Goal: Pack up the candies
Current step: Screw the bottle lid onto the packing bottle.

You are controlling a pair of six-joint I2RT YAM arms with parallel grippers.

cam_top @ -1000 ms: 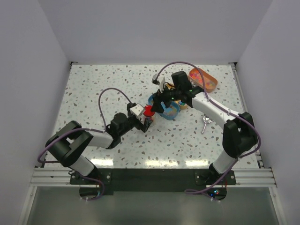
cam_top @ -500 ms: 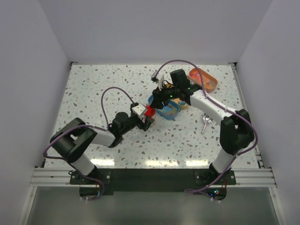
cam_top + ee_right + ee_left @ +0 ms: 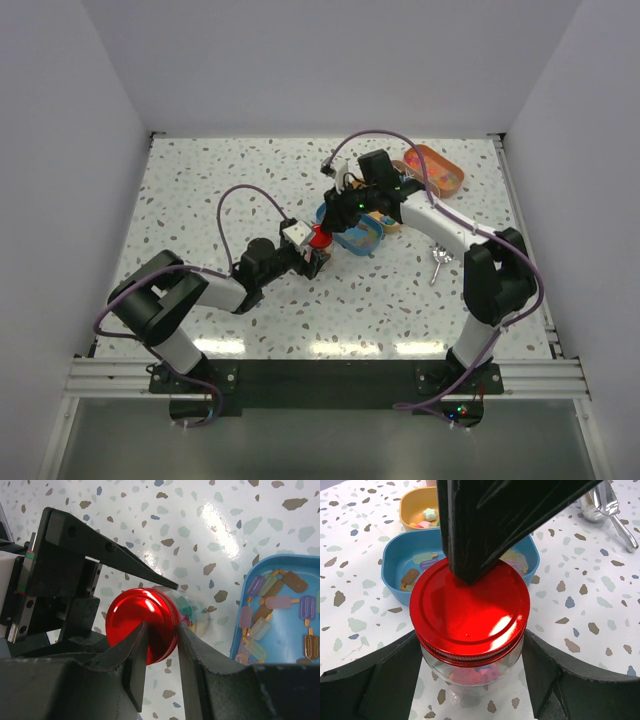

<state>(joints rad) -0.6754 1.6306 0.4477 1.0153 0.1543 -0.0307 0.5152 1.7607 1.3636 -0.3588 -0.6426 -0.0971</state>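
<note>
A glass jar (image 3: 470, 677) with a red lid (image 3: 470, 605) stands on the table. Pink and blue candies (image 3: 487, 672) show through its glass. My left gripper (image 3: 470, 680) is shut on the jar's body, one finger on each side; in the top view it (image 3: 313, 256) sits below the lid (image 3: 318, 237). My right gripper (image 3: 161, 626) reaches in from the right, its fingers only narrowly parted. One fingertip (image 3: 465, 575) rests on the lid's top and the other lies along the rim (image 3: 176, 620). In the top view the right gripper (image 3: 333, 220) sits just above the lid.
A blue tin (image 3: 395, 587) with pastel popsicle-shaped sweets stands right behind the jar and also shows in the right wrist view (image 3: 240, 645). A yellow tin (image 3: 410, 502) stands beyond it. An orange tin (image 3: 436, 168) is at the back right. A silver scoop (image 3: 438, 262) lies to the right.
My right gripper has closed most of the way at the jar's lid. The left arm shifted a little right with the jar, then held still.
</note>
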